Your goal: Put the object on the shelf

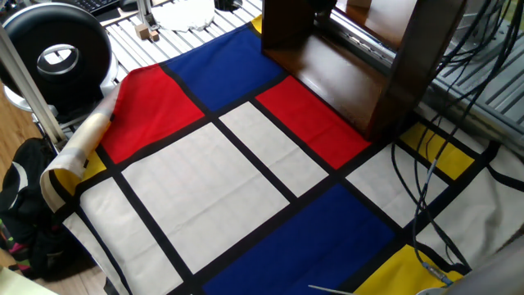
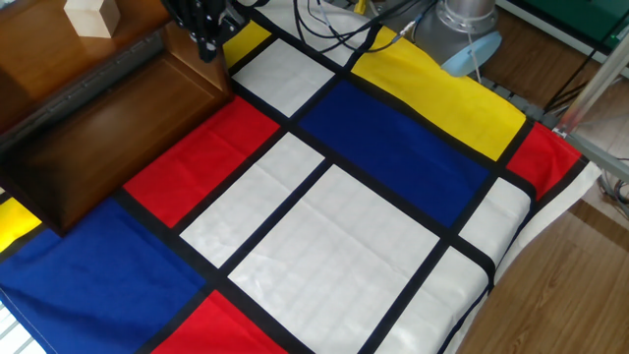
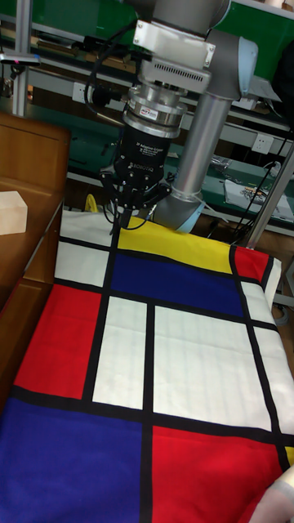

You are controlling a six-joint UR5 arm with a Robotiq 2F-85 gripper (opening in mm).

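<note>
A cloth (image 2: pixel 344 236) of red, blue, yellow and white panels edged in black covered the table, with the dark brown shelf (image 2: pixel 88 128) standing at one end. The wooden cube (image 2: pixel 90 17) rested on the shelf's top board, upright and untouched; it also showed at the left edge of the tall view (image 3: pixel 11 214). The gripper (image 3: pixel 128 208) hung in the air beside the shelf, off to the cube's side and clear of it, holding nothing. Its dark fingers (image 2: pixel 206 39) pointed downward, close together; whether they were fully closed could not be told.
</note>
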